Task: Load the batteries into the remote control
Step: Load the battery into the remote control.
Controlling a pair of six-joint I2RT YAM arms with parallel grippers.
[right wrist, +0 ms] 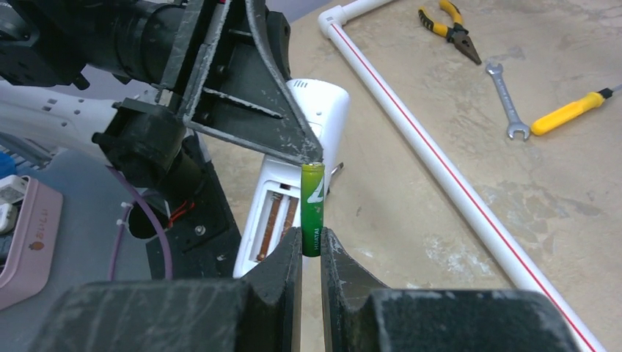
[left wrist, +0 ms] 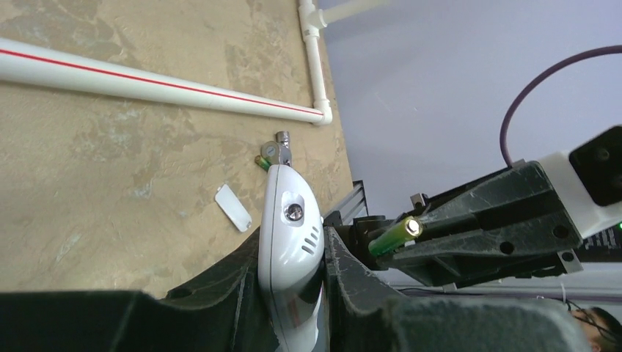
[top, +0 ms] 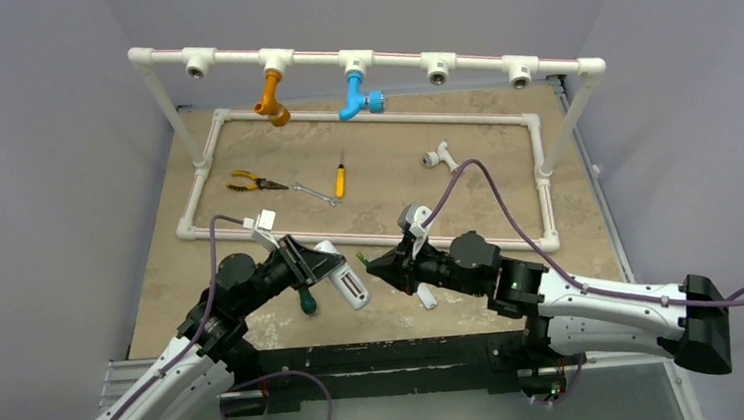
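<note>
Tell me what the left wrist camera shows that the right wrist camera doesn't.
Only the left wrist view shows the small white cover plate and the side of the remote with a small round lens and slots. Only the right wrist view shows the open battery recess, the pliers, the wrench and the yellow screwdriver. Both show the remote clamped in the left gripper, the green battery pinched in the right gripper, and a white pipe.
</note>
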